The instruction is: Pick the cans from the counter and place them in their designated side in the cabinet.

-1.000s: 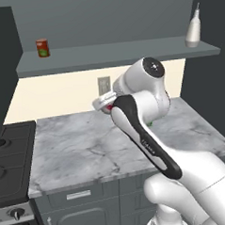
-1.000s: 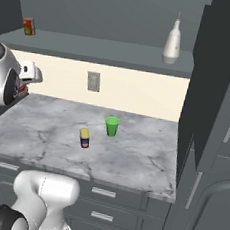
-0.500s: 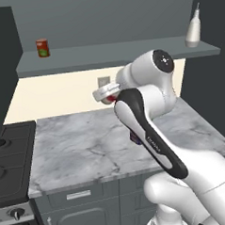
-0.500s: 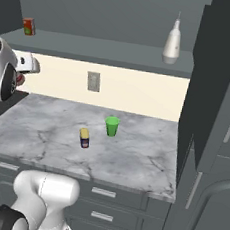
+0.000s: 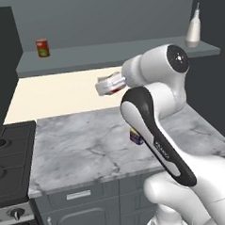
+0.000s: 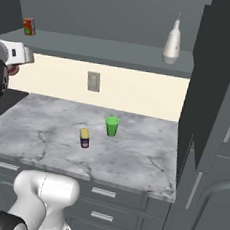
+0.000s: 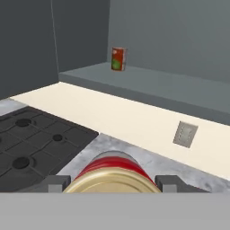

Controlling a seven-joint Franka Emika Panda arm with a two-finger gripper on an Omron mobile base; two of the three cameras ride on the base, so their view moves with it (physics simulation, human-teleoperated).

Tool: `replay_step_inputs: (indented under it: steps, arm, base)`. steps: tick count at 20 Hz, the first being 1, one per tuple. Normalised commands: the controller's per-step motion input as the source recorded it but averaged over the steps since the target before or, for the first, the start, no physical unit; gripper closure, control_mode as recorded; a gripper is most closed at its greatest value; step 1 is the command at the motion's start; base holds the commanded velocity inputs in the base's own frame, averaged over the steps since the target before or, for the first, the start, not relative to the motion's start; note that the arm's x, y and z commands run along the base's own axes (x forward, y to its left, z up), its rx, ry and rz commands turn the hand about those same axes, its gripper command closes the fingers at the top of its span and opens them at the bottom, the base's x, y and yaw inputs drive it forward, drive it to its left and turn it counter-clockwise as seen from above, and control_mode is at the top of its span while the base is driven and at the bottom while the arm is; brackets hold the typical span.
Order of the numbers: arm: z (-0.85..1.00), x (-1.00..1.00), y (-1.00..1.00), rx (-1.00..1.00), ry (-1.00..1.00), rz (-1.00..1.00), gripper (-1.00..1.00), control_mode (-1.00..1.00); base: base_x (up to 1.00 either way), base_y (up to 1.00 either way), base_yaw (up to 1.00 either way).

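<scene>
Left base view, reading left to right: a red can with a green label (image 5: 43, 48) stands on the left end of the cabinet (image 5: 106, 56) shelf; my end effector (image 5: 105, 87) hangs mid-air below the shelf's front edge, closed on the red-and-white can (image 5: 114, 85), which lies with its long axis roughly level, tan lid facing the hand camera. From the hand camera, the shelf sits above and ahead of the held can, across the upper centre and right. I judge the coming move is a lift up and forward onto it. Further right, the dark blue can (image 5: 136, 136) waits upright on the marble surface (image 5: 88, 144), close beside my arm, with a white bottle (image 5: 193, 29) on the shelf's right end.
</scene>
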Motion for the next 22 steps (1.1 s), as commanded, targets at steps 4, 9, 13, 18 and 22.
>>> replay_step_inputs:
  steps: [4, 9, 13, 18, 22]
  arm:
    - [0.30, -0.06, 0.00, 0.01, -0.06, 0.00, 1.00, -1.00]
    - [0.23, 0.00, 0.00, 0.01, -0.01, 0.00, 1.00, -1.00]
    - [0.14, 0.06, 0.00, 0.00, 0.00, 0.00, 1.00, -1.00]
    - [0.13, 0.16, 0.00, 0.00, 0.00, 0.00, 1.00, -1.00]
    - [0.12, 0.18, 0.00, 0.00, 0.00, 0.00, 1.00, -1.00]
  base:
    - [0.00, 0.00, 0.00]
    - [0.00, 0.00, 0.00]
    - [0.00, 0.00, 0.00]
    - [0.00, 0.00, 0.00]
    - [0.00, 0.00, 0.00]
